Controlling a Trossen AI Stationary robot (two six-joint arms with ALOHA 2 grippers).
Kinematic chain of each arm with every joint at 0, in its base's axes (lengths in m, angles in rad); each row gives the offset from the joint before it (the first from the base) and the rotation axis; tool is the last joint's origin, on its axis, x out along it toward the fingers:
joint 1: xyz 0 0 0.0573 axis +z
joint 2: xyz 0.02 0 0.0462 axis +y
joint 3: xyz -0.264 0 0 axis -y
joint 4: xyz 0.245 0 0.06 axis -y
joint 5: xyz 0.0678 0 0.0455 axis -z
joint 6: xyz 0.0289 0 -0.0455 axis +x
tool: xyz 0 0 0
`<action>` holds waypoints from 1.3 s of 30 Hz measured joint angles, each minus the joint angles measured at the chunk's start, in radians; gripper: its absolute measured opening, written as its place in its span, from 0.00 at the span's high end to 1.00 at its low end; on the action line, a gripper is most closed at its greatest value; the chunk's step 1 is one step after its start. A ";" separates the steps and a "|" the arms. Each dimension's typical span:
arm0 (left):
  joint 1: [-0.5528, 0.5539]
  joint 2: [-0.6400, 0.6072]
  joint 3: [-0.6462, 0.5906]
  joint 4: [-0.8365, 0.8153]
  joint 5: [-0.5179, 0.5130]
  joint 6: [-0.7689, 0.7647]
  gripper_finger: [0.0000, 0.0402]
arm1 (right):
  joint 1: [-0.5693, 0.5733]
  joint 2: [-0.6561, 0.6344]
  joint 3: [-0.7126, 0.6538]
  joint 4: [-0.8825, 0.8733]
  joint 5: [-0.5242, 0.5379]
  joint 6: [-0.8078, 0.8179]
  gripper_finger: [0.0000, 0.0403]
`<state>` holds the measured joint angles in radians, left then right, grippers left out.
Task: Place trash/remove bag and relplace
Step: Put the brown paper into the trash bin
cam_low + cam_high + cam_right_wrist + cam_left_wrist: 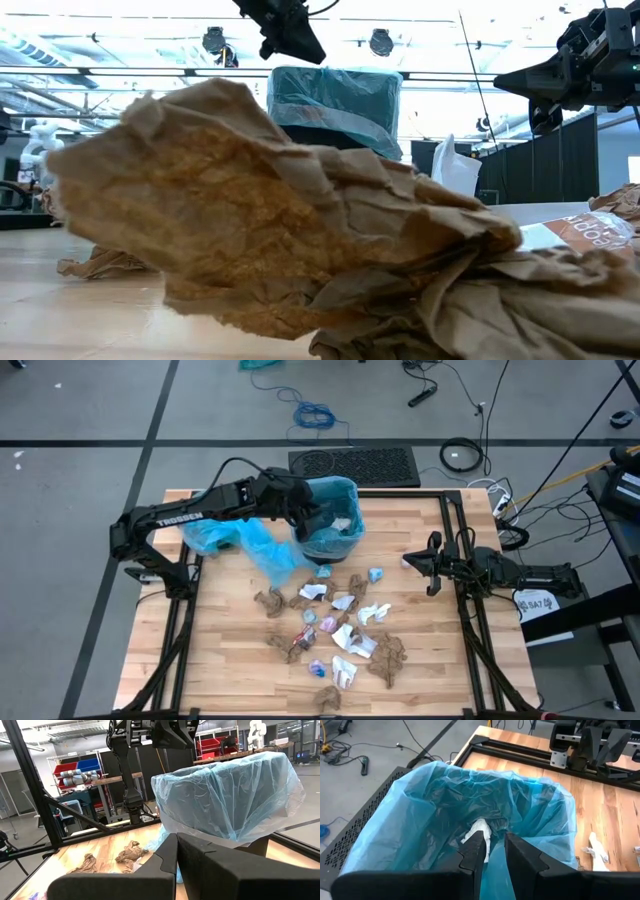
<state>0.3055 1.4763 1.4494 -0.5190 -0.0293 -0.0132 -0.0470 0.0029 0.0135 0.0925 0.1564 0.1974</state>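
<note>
You've got one lined bin (330,525), roughly twenty scraps (345,622) scattered, left gripper (492,851) part-open over it holding nothing, right gripper (176,851) shut empty

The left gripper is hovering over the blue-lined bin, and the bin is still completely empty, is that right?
Not quite. The left gripper does hover over the blue-lined bin, but the bin is not empty: the left wrist view shows a white paper wad already inside.

A wooden table (230,660) carries scattered trash (340,635), a lined bin (330,525), and a loose blue bag (235,540).
</note>
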 joint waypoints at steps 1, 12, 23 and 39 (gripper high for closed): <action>0.002 -0.012 0.000 -0.003 0.000 0.001 0.80 | 0.000 0.000 0.000 0.000 0.000 0.000 1.00; 0.002 -0.225 0.000 -0.030 -0.062 0.102 0.80 | 0.000 0.000 0.000 0.000 0.000 0.000 1.00; -0.064 -0.380 0.000 -0.469 0.058 0.027 0.80 | 0.000 0.000 0.000 0.000 0.000 0.000 1.00; -0.491 -0.641 -0.576 -0.385 -0.065 -0.675 0.80 | 0.000 0.000 0.000 0.000 0.000 0.000 1.00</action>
<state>-0.1854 0.8354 0.8739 -0.9045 -0.0944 -0.6885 -0.0470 0.0032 0.0135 0.0925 0.1563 0.1974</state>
